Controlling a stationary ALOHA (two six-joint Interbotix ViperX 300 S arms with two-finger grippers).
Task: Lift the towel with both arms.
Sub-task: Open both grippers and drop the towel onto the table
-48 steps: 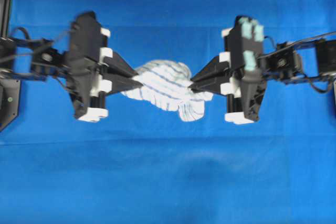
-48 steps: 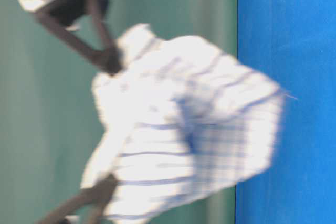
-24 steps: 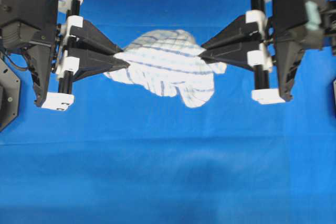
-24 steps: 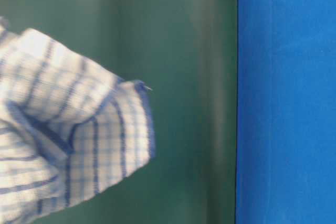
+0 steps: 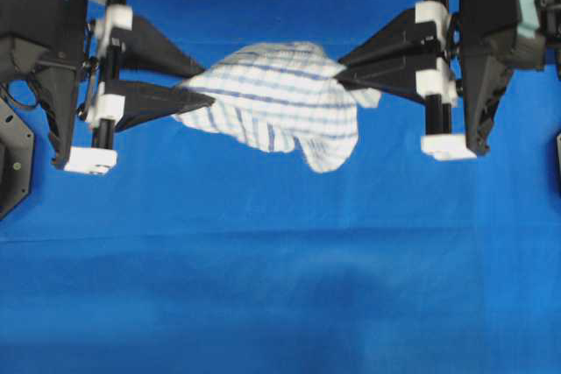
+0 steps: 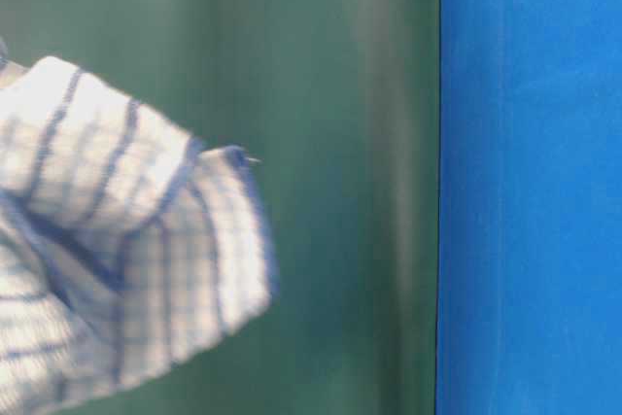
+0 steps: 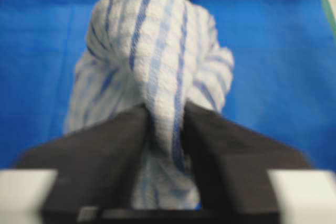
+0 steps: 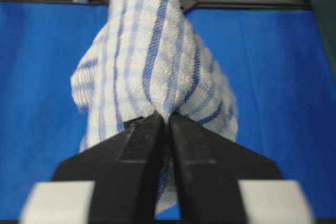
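Observation:
The towel [image 5: 272, 98], white with blue and grey-green stripes, hangs bunched in the air above the blue table cloth [image 5: 280, 286], between both arms. My left gripper [image 5: 208, 83] is at its left edge with fingers spread apart. In the left wrist view a fold of the towel [image 7: 152, 51] still lies in the gap of that gripper [image 7: 165, 109]. My right gripper [image 5: 339, 76] is shut on the towel's right edge. The right wrist view shows that gripper [image 8: 167, 116] pinching the towel [image 8: 147, 61] at its tips. The table-level view shows only a hanging part of the towel [image 6: 117, 240].
The blue table cloth [image 8: 273, 77] covers the whole table under the arms. A black mount [image 5: 13, 164] sits at the left edge. A dark green wall [image 6: 340, 182] is behind in the table-level view.
Both arms rose and drew apart with the towel, lifting it off the cloth. In the last half second my left gripper's fingers spread apart. The right gripper's fingers stayed together.

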